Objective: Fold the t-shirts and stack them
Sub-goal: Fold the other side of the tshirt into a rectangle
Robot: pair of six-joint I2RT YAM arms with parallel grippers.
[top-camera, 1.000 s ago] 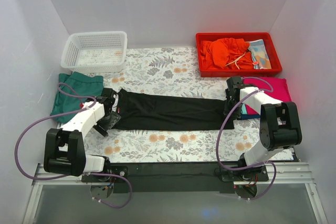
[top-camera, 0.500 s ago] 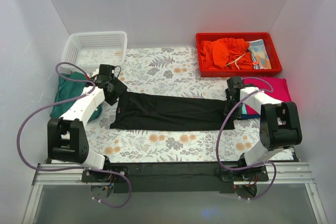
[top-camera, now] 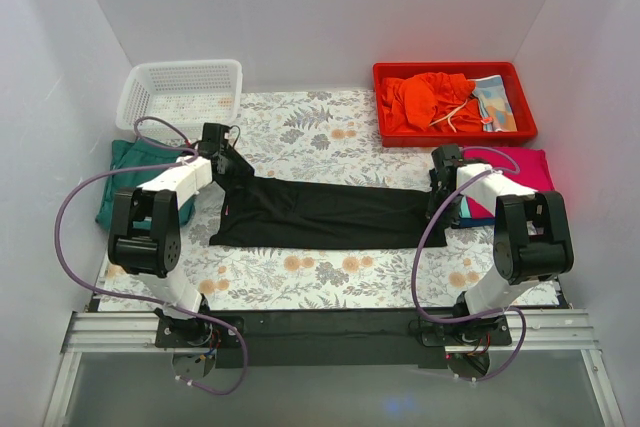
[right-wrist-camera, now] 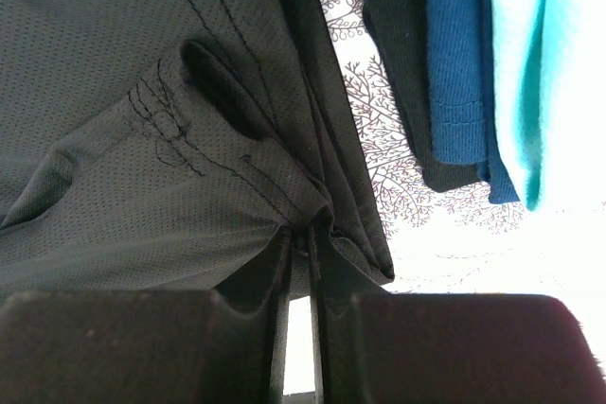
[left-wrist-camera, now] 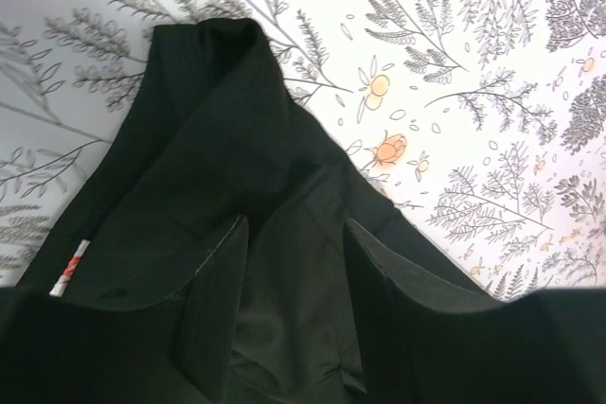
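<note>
Stretching from left to right across the middle of the worktop, the black shirt [top-camera: 320, 215] lies flat as a long folded band on the floral cover [top-camera: 330, 132]. The right gripper [top-camera: 437, 207] pinches its right end. In the right wrist view the fingers [right-wrist-camera: 426, 347] are pressed together, and a bunched fold of the mesh cloth is caught in the slit between them. The left gripper [top-camera: 232, 169] sits at the band's far-left corner, where the cloth rises to a small peak. In the left wrist view its fingers [left-wrist-camera: 213, 309] are spread, with black cloth lying under and between them, not squeezed. A small white and red label [left-wrist-camera: 71, 267] shows at the shirt's edge.

Just beside the shirt's right end, at the right edge of the worktop, is a stack of folded shirts. The magenta shirt [top-camera: 525, 167] is on top and the teal shirt [top-camera: 470, 209] peeks out at its near-left side. The right wrist view shows the stack's layered edges: a dark one, the blue shirt [right-wrist-camera: 459, 44] and the teal one. A narrow strip of cover separates them from the black cloth.

The green shirt [top-camera: 125, 162] lies folded at the left edge, partly under the left arm and its cable. A white basket [top-camera: 180, 97] stands in the far-left corner. A red tray [top-camera: 455, 72] holding orange cloth [top-camera: 425, 97] stands in the far-right corner.
</note>
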